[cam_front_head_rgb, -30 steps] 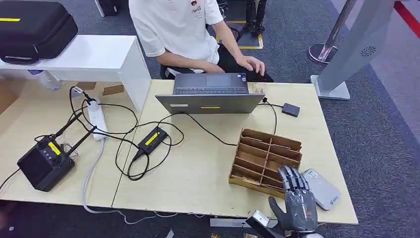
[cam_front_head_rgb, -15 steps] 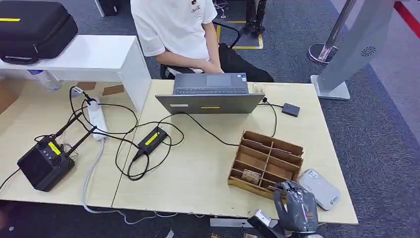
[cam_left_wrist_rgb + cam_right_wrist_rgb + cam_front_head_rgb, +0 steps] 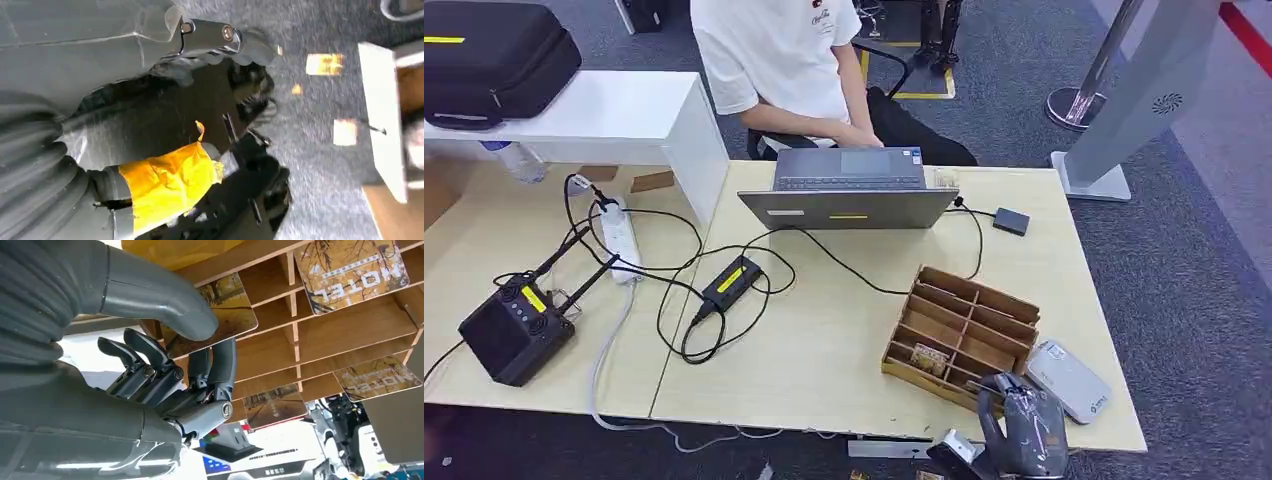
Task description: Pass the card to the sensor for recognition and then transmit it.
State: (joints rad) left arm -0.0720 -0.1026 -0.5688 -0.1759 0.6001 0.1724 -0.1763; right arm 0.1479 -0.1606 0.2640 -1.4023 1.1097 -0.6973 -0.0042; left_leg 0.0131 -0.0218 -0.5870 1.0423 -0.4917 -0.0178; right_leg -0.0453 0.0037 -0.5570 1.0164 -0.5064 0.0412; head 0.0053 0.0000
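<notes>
Head view. The right hand (image 3: 1022,425) sits at the lower right of the frame, at the near edge of the worktop (image 3: 824,340), just beside the near corner of the wooden divider tray (image 3: 962,335). The small black sensor lies on the worktop right of the laptop and beyond the tray from the hand, so the carry to it is judged long and forward. A card is too small to make out in the hand here; another card lies in a near tray compartment. A person sits behind the laptop (image 3: 849,190) at the top centre.

Left wrist view. The left hand (image 3: 220,40) hangs over dark carpet, away from the worktop; whether its fingers are curled or spread cannot be told. The right hand is the nearer one to the task's things.

Right wrist view. The card (image 3: 212,315) is pinched at the upper centre of the frame, the thick thumb on one face and the dark fingers (image 3: 222,365) under the other. Its long axis runs out past the fingers toward the tray, and its free end lies over the compartments. Other cards rest in compartments at the upper right and lower right.
</notes>
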